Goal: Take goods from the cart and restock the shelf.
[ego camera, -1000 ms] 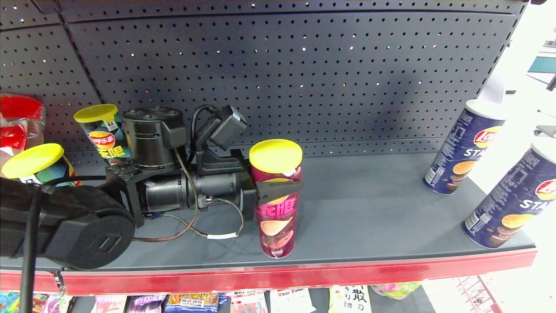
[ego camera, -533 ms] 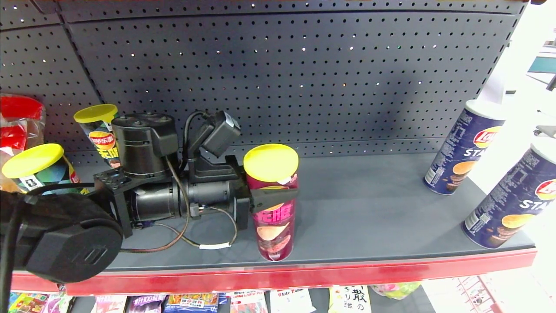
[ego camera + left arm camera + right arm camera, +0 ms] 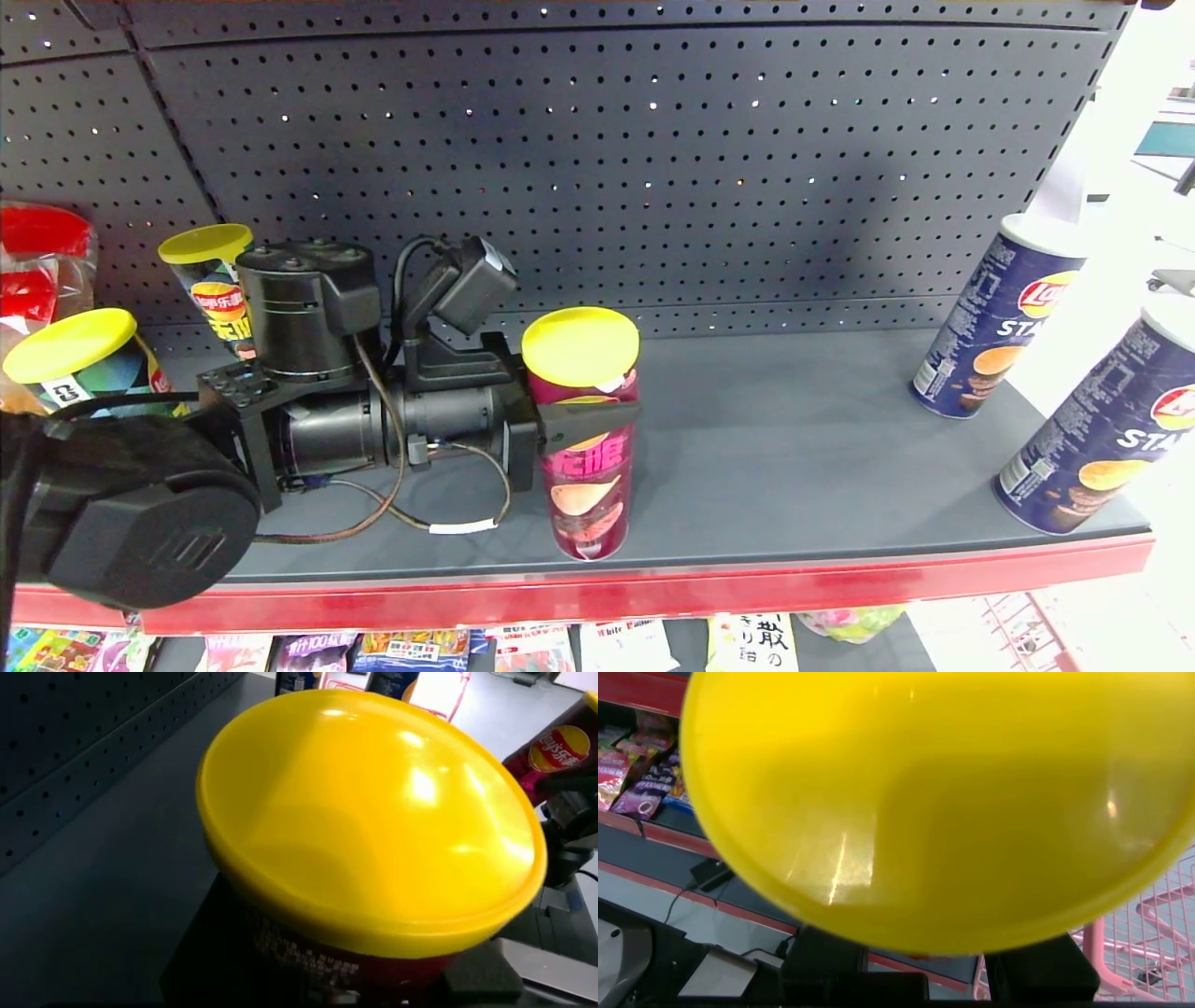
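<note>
Head view: the left gripper is clamped around the maroon chip can, which stands upright near the front edge of the shelf. Verify the base sits flat before release.

Left wrist view: the yellow lid should sit level.

Right wrist view: the right gripper is closed on a second can. Keep it clear.

Yellow-lidded can, pink cart beyond

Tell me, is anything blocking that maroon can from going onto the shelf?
Nothing visible does. The left hand grips the maroon can, its base low at the front of the shelf, with bare shelf around it; the blue cans stand well off to the right.
</note>
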{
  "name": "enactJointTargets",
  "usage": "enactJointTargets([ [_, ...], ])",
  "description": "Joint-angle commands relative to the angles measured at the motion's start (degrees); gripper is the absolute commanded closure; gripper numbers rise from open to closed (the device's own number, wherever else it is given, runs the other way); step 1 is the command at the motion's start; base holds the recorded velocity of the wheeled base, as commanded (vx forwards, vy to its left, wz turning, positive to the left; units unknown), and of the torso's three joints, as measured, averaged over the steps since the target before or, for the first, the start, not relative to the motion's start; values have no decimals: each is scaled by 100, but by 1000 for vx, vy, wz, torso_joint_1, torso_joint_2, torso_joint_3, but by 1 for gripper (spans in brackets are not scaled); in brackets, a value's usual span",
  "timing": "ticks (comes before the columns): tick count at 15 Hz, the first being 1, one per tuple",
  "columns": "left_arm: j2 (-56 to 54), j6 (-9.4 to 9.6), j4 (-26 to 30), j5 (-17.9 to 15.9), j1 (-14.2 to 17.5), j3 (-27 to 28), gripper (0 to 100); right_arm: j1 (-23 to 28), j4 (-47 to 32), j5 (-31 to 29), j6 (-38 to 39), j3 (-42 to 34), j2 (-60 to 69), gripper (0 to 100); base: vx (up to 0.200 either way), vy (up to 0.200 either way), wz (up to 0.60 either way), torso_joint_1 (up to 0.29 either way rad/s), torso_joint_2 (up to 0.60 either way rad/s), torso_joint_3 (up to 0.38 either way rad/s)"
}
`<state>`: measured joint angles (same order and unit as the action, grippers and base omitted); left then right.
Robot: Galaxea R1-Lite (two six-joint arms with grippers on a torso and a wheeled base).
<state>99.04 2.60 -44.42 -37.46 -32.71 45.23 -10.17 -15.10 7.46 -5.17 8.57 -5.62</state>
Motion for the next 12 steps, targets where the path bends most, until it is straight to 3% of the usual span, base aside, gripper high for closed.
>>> enactJointTargets([
  [1, -69, -49, -5, 2, -8, -14, 100, -3, -1, 1, -2, 4, -9, 100, 0, 0, 0, 0, 0, 0],
  [12, -95, -75, -40, 2, -78, -278, 100, -3, -1, 1, -2, -4, -1, 100, 0, 0, 0, 0, 0, 0],
])
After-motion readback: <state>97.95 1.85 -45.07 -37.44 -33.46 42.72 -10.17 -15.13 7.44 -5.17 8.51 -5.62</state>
